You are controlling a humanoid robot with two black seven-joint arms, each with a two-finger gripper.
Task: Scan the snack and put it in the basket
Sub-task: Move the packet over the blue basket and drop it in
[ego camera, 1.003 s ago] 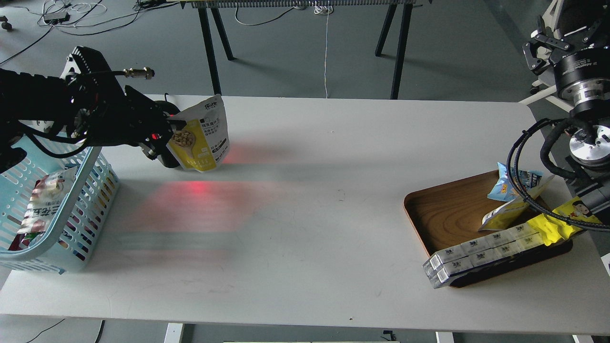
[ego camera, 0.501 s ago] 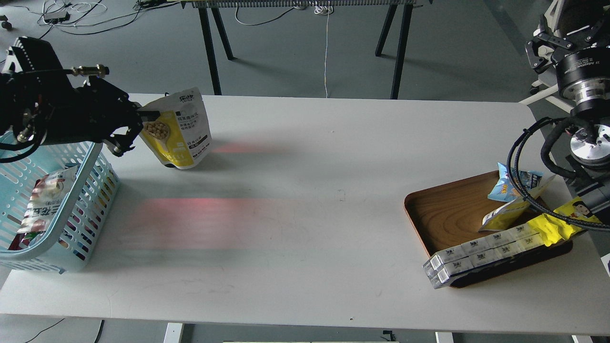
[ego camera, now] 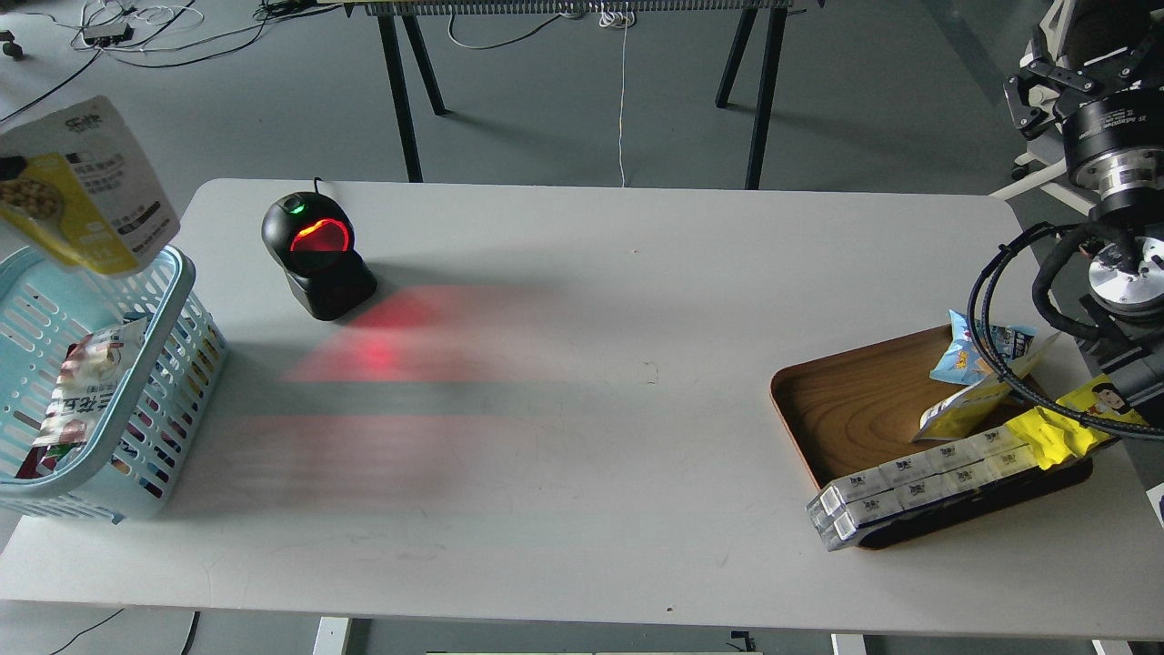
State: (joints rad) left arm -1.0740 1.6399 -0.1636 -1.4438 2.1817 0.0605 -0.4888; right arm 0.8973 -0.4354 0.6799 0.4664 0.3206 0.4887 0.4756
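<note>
The snack (ego camera: 86,186), a yellow pouch with a round picture of brown nuggets and a text panel, hangs tilted in the air at the far left, above the back rim of the light blue basket (ego camera: 178,273). Only a dark tip of my left gripper (ego camera: 7,167) shows at the frame's edge, against the pouch's left side, holding it. My right gripper (ego camera: 1046,91) is far off at the top right, above the floor beyond the table, dark and partly cut off, so its fingers cannot be told apart.
A black scanner (ego camera: 318,255) with a red glowing window stands at the back left and casts red light on the table. A red-and-white pack (ego camera: 82,382) lies in the basket. A brown wooden tray (ego camera: 855,409) at the right holds a blue bag (ego camera: 978,355), a yellow wrapper (ego camera: 1073,418) and boxed packs (ego camera: 918,482).
My left arm has carried the snack left and up, away from the scanner, to above the basket, and has mostly left the view. The scanner is now uncovered. The right arm has not moved.
</note>
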